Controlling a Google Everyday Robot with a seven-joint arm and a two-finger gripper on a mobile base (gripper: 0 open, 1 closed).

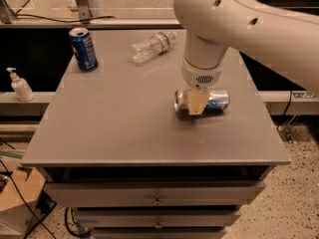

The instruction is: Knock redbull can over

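The redbull can (217, 100), slim and silver-blue, lies on its side on the grey table (119, 128), right of centre, with its top end pointing left. My gripper (196, 103) reaches straight down from the big white arm (214, 29) and sits right at the can's middle, covering part of it. The can rests on the tabletop.
A wider dark blue can (83, 49) stands upright at the table's far left corner. A clear plastic bottle (152, 46) lies on its side at the far middle. A soap dispenser (21, 85) stands on a ledge left of the table. Drawers (157, 198) are below the tabletop.
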